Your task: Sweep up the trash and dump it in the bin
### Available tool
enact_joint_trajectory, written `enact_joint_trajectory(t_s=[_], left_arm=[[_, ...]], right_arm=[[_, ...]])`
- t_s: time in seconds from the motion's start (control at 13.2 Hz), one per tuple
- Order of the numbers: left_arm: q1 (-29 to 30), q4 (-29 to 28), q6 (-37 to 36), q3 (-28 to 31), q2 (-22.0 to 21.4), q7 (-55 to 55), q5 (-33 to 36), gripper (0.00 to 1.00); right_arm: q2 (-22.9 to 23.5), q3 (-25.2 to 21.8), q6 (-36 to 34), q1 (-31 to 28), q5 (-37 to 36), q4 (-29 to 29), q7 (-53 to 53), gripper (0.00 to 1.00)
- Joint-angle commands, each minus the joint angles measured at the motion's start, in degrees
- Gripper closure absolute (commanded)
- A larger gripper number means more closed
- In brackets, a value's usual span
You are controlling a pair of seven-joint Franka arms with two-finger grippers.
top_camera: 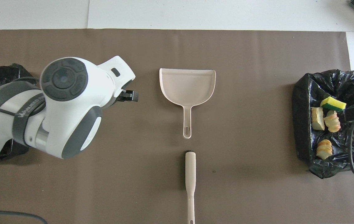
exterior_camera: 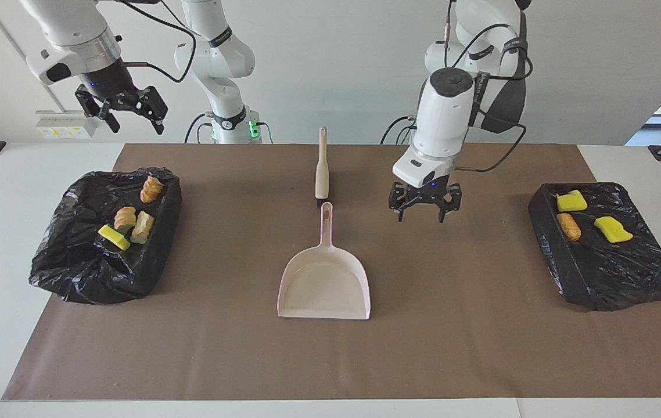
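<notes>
Hovering over bare brown mat between the dustpan (exterior_camera: 323, 284) and the bin (exterior_camera: 603, 247) at the left arm's end of the desk, my left gripper (exterior_camera: 423, 204) has its fingers spread and empty. My right gripper (exterior_camera: 124, 107) waits, released, above the other bin (exterior_camera: 107, 238). All the trash (exterior_camera: 128, 219) I can see sits in the two bins. From here I judge the risk small: a low swing could nudge the dustpan's handle or the brush (exterior_camera: 322, 165) just nearer the robots.

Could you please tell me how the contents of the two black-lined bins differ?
The bin at the right arm's end holds four bits: three tan pastry lumps and one yellow sponge. The bin at the left arm's end holds three: two yellow sponges and one pastry lump. Both are black-lined.
</notes>
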Motion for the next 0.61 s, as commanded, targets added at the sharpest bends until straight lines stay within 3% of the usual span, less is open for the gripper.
enact_joint_trajectory(t_s=[0.0,0.15,0.3,0.53], left_arm=[[5.73,-2.20,-6.21,-0.20,-7.24,11.15,-0.94,0.00],[11.60,4.72,-14.20,-0.02,-7.87,18.82,-5.67,0.00],[14.87,11.67,-21.77,0.07,-7.26,24.53,-6.14,0.00],[18.74,17.39,-25.22,0.25,-6.03,26.32,-6.48,0.00]], right_arm=[[-1.31,0.12,0.42,-0.33,-0.05,-1.39,-1.50,0.00],[-1.31,0.12,0.42,-0.33,-0.05,-1.39,-1.50,0.00],[-1.31,0.12,0.42,-0.33,-0.05,-1.39,-1.50,0.00],[-1.31,0.12,0.42,-0.33,-0.05,-1.39,-1.50,0.00]])
